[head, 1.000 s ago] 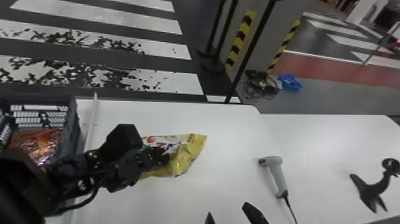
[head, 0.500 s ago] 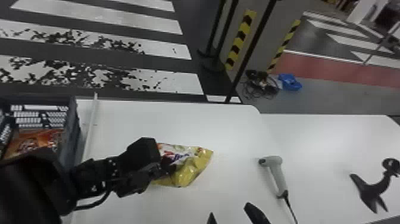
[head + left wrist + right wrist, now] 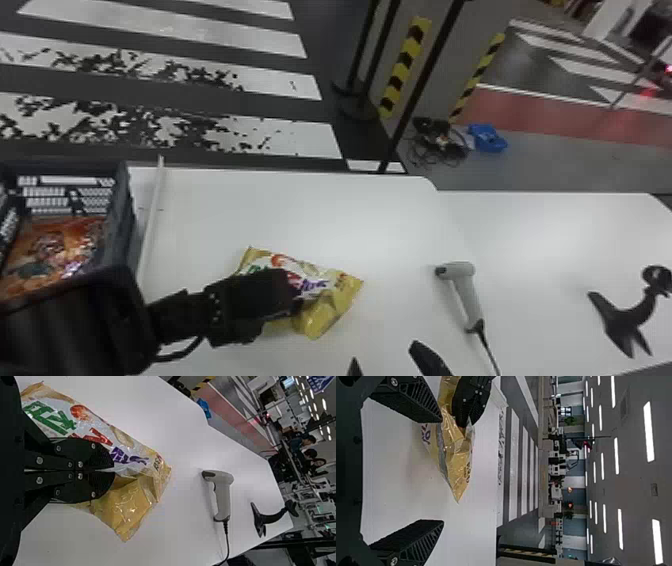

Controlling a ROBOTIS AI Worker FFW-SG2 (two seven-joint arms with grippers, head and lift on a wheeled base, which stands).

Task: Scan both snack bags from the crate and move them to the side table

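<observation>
At six o'clock I see the yellow-and-white snack bag (image 3: 327,297), creased and pinched near its middle; the orange bag (image 3: 57,247) lies inside my dark crate (image 3: 119,230) at nine, the grey scanner (image 3: 465,287) at four.

Head view: my left arm (image 3: 75,325) comes in from the lower left, black throughout, and extends toward the middle of the view. A loop of cable (image 3: 180,352) hangs beside the wrist (image 3: 182,312). My left gripper (image 3: 299,306) is at the arm's far end. In the left wrist view, the flat fingers (image 3: 97,453) of my left gripper (image 3: 114,470) lie side by side, drawn together. My right gripper (image 3: 384,350) is at the head view's bottom edge; the right wrist view gives my right gripper (image 3: 443,471) fingers spread wide, ribbed sides visible, nothing between the tips.
</observation>
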